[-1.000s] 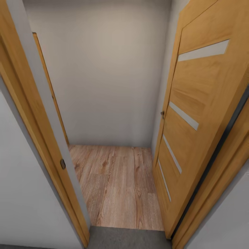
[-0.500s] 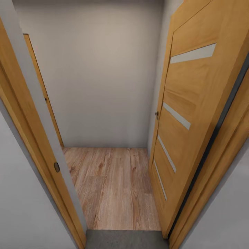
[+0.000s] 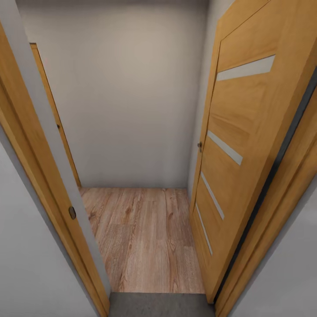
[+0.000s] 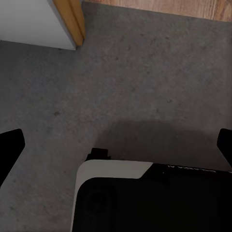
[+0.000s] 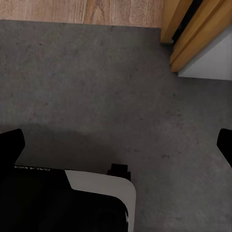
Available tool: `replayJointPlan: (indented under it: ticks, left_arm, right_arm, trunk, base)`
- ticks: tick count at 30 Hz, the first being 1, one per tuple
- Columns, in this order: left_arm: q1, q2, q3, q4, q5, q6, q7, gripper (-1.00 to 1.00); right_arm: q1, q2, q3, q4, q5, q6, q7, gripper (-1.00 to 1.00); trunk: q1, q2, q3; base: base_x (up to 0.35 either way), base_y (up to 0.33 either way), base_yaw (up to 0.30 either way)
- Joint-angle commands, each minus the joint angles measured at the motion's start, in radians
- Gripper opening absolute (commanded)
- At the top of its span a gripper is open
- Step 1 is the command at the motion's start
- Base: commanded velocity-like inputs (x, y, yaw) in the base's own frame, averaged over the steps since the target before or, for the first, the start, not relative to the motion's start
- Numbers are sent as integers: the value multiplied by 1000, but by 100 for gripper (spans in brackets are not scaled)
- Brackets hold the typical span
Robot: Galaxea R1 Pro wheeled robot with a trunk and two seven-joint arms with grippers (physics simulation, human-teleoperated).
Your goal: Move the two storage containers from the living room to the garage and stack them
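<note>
Neither bin in sight. Concrete floor (image 4: pixel 145 72) underfoot; wood planks (image 3: pixel 145 237) at 12 o'clock through the doorway. Left claw (image 4: pixel 116 145) and right claw (image 5: pixel 116 147) spread, apparently empty. Advise driving centred: open door (image 3: pixel 246 145) at 3 o'clock, frame (image 3: pixel 48 167) at 9.

Head faces doorway (image 3: pixel 145 154); wrists face floor (image 4: pixel 145 72).

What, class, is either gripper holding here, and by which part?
Nothing is held. The left gripper and right gripper both stand open, with bare grey concrete floor between their fingertips.
</note>
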Motion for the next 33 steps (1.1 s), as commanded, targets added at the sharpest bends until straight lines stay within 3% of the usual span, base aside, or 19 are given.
replayJointPlan:
  ticks: [1, 25, 33]
  left_arm:
    - [-2, -1, 6, 5, 1, -7, 1, 100]
    - [-2, -1, 5, 5, 1, -6, 1, 100]
    - [-2, 1, 7, 5, 1, -4, 1, 100]
  right_arm:
    - [-2, -1, -7, 4, 8, -7, 2, 100]
    - [-2, -2, -8, 4, 8, -9, 2, 100]
    - [-2, -2, -7, 4, 8, -9, 2, 100]
  trunk:
    - [1, -2, -2]
    - [1, -2, -2]
    - [1, -2, -2]
  base:
    - [0, 0, 0]
    - [2, 0, 0]
    - [241, -17, 0]
